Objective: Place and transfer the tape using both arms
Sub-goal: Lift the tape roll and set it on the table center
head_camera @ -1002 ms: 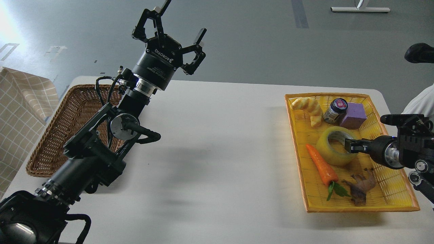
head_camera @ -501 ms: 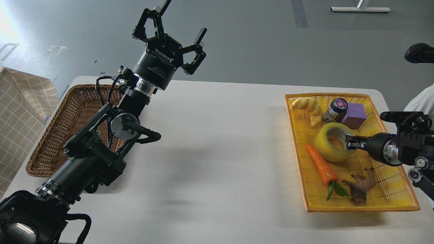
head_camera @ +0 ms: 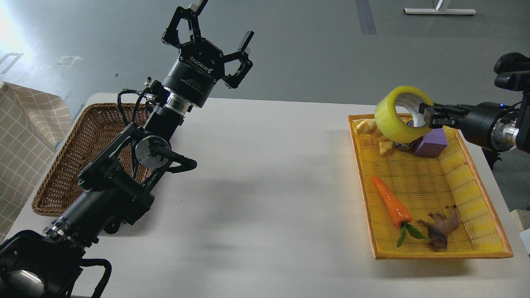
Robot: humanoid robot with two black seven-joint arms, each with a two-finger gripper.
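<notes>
Your white surface (head_camera: 265, 186) is bare through its wide middle. At its left edge sits a brown wicker basket (head_camera: 72, 165), partly behind your left arm, whose claw (head_camera: 211, 39) hangs spread and empty. The yellow woven tray (head_camera: 459, 182) on the right holds an orange carrot (head_camera: 391, 205), purple block (head_camera: 431, 142) and brown figurine (head_camera: 441, 227). Your right claw (head_camera: 428, 116) pinches the translucent yellow tape roll (head_camera: 395, 120), held above the tray's far left corner.

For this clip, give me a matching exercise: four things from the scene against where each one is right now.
Things:
1. tape
2. carrot
3. left gripper
4. wicker basket

States:
A. lying in the yellow tray
B. on the table's left side
C. held up by the right gripper
D. open, raised, holding nothing

Pairs: 1-C, 2-A, 3-D, 4-B
</notes>
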